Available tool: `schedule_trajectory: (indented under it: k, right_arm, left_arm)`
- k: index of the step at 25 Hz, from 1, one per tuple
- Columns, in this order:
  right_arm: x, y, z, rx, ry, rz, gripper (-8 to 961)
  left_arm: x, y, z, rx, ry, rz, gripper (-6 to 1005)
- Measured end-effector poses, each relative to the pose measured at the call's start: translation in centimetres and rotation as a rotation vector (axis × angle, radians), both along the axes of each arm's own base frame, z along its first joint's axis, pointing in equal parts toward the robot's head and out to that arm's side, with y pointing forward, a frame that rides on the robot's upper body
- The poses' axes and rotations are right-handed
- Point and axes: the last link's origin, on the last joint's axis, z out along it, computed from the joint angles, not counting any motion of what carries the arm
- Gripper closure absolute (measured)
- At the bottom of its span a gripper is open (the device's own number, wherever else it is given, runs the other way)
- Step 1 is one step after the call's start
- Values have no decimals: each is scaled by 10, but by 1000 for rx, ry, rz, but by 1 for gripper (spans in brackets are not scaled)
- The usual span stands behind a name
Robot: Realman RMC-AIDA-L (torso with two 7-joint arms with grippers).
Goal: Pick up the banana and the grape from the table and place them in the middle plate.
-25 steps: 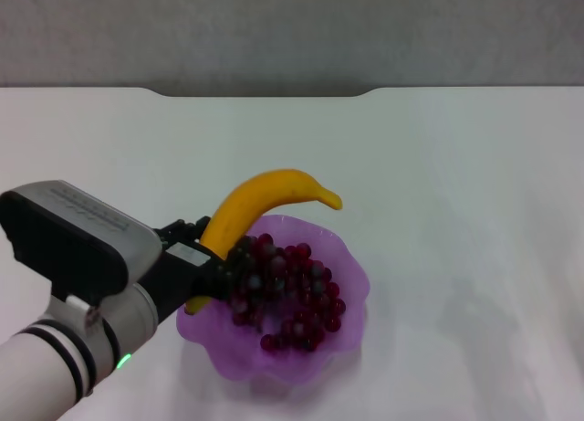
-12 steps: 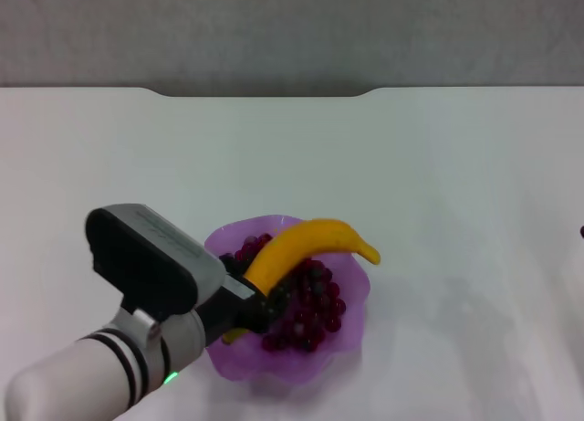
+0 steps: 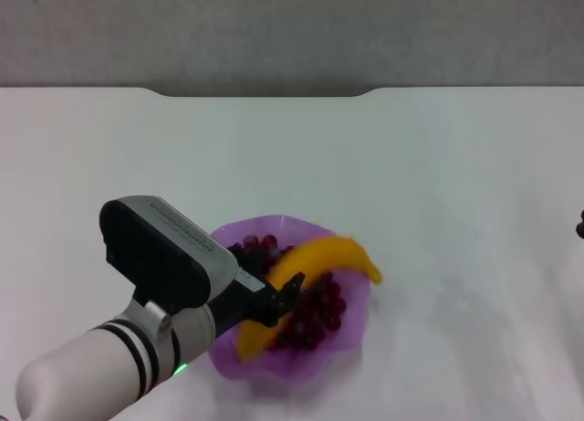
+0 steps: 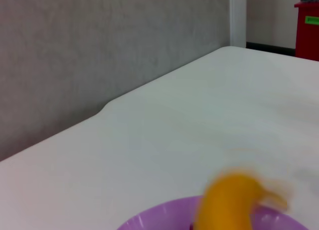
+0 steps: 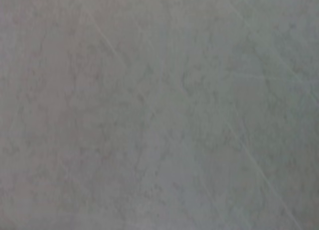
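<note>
**A:** Starting at the left: why was that arm reaching in so low?

**B:** The left gripper (image 3: 278,300) sat over the near-left part of the middle plate (image 3: 274,371), right against the banana (image 3: 324,257). I judged it was setting the fruit down there, as the last step of the task. The banana lay slanted across the plate, with its lower end under the gripper and its dark tip poking just past the far-right rim.

**A:** Was it clamped on the banana or had it let go?

**B:** I could not tell. The gripper's fingers showed on either side of the fruit, but the banana was smeared as if moving.

**A:** And the grape?

**B:** The grape (image 3: 319,307) was already inside the plate, beneath and beside the banana, so the banana rested partly on the bunch. The arm hid the bunch's left side.

**A:** Did the left wrist view help?

**B:** Little. It showed a blurred banana (image 4: 227,200) above a purple rim (image 4: 159,217), cut off at the frame edge, with none of the arm's own gripper.

**A:** Further right?

**B:** Bare table (image 3: 438,165), then a dark sliver at the edge, likely the right gripper (image 3: 580,227), parked well apart. Too little of it showed to read its state, and its wrist view gave only plain surface.
</note>
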Motion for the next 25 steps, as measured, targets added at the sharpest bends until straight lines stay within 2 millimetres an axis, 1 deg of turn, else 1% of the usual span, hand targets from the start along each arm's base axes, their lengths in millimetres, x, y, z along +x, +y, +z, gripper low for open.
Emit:
schedule_trajectory:
  k: [1, 7, 12, 16, 17, 18, 21, 22, 23, 24, 25]
  right_arm:
    - [0, 0, 0, -2, 6, 0, 953]
    - [0, 0, -1, -8, 18, 0, 953]
    - [1, 0, -1, -9, 18, 0, 953]
    - [1, -1, -1, -10, 17, -3, 953]
    - [1, -1, -1, -11, 17, -3, 953]
    - [1, -1, -1, -11, 17, -3, 953]
    - [2, 0, -1, -11, 16, -3, 953]
    - [2, 0, -1, -11, 16, -4, 953]
    - [2, 0, -1, -13, 15, -4, 953]
    - [2, 0, -1, -15, 15, -5, 953]
    - [2, 0, -2, -17, 14, -7, 953]
  left_arm:
    - [0, 0, 0, 3, 1, -3, 464]
    - [1, 0, 2, 10, 13, -27, 245]
    - [2, 1, 4, 24, 3, -31, 121]
    - [7, 3, 13, 73, -26, -59, 133]
    - [12, 5, 23, 129, -42, -97, 136]
    - [12, 5, 23, 129, -42, -97, 139]
    - [16, 9, 40, 223, -60, -151, 147]
    - [16, 9, 40, 223, -60, -151, 150]
    - [18, 13, 57, 324, -83, -196, 153]
    - [17, 14, 62, 349, -90, -202, 156]
    - [14, 16, 73, 408, -109, -212, 159]
